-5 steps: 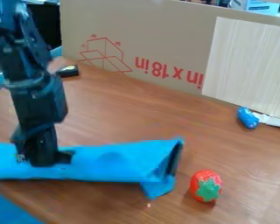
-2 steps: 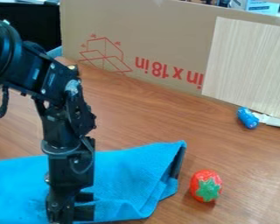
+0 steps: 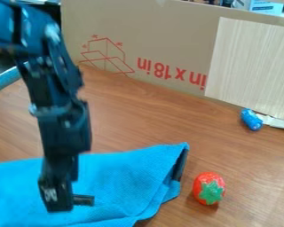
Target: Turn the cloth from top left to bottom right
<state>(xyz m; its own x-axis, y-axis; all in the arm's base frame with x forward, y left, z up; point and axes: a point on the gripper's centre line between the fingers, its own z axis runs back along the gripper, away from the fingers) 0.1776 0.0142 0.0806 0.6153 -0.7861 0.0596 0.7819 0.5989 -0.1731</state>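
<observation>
Cloth [image 3: 126, 177] runs off your left and near view edges, end effector [image 3: 67, 201] over it; you can't tell whether it's open or closed. Toy strawberry [image 3: 209, 188] sits just right; desk [image 3: 150, 115] stretches back to cardboard [image 3: 168, 31].

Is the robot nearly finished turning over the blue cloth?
Maybe nearly. Already, much of the blue cloth lies spread on the table. The pincer is at the cloth, but it doesn't grip any. The cloth's edge near the toy strawberry stands up, so flattening that might be left.
</observation>
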